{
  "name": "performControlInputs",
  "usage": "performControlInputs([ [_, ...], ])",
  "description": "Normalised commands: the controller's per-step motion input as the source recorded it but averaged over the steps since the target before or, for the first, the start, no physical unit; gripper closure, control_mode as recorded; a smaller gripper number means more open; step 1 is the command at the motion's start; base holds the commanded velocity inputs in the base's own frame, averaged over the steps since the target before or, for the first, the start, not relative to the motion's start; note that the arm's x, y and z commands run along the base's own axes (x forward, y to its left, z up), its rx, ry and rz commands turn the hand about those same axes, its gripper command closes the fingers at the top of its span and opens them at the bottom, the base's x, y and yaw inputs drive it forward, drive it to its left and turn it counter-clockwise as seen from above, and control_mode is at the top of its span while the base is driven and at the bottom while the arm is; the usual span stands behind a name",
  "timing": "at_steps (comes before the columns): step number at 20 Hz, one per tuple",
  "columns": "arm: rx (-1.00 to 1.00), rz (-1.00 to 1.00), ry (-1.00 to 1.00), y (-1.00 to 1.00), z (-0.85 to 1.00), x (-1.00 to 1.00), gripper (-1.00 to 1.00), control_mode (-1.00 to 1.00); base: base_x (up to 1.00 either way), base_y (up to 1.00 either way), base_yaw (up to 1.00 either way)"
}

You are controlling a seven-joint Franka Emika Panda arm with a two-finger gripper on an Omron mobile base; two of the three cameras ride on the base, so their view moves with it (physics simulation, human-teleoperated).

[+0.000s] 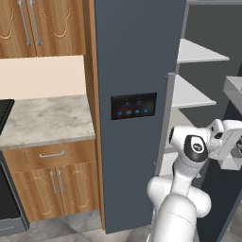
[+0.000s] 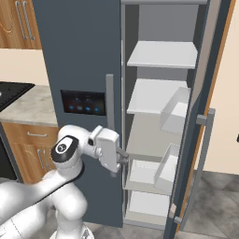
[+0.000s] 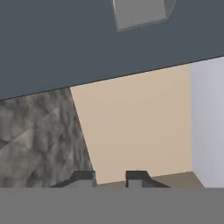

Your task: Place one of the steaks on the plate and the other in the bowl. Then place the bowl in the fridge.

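Observation:
The fridge [image 1: 137, 56] [image 2: 84, 46] is tall and dark slate-grey, and its black panel [image 2: 84, 103] carries small blue lights. The left door is shut. The right door [image 2: 205, 93] is swung wide, baring white shelves [image 2: 161, 53] [image 1: 198, 52] with nothing on them. My gripper [image 2: 125, 158] hangs low at the edge of the open compartment, just below the left door's grey handle [image 2: 109, 102]. In the hand view my gripper [image 3: 109, 177] has its fingertips a little apart with nothing between them, facing a slate door edge [image 3: 87, 43], beige wall and stone floor. The steaks, the plate and the bowl are out of view.
White bins [image 2: 175, 109] [image 2: 165, 170] hang inside the open door. A marble counter [image 1: 47, 118] [image 2: 28, 105] over wooden cabinets [image 1: 56, 184] adjoins the fridge's left side, with a black stove [image 2: 9, 91] beyond it. The open door's long handle [image 2: 203, 154] juts out at right.

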Motion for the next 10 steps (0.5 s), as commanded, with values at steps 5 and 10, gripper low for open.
performControlInputs([
  [5,-0.03,0.00,0.22,-0.48,-0.43,0.00,1.00,-1.00,0.00,0.00,0.00],
  [10,-0.11,0.08,0.40,-0.06,-0.30,0.39,1.00,-1.00,0.00,0.00,0.00],
])
